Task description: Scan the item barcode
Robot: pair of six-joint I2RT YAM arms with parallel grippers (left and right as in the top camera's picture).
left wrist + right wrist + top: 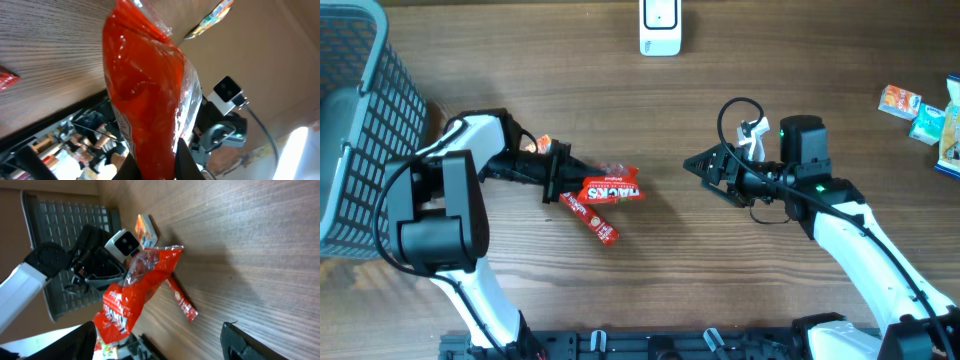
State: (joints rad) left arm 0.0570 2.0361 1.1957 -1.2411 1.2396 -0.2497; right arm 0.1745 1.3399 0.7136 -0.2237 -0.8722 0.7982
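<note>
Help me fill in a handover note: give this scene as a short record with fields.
left gripper: shut on bag
bag: red, held by one end, printed side facing up
right gripper: open, empty, pointing at the bag, apart from it
stick pack: red, lying on the table beside the bag
white device: far table edge, apart from both arms
basket: grey, at the left edge
</note>
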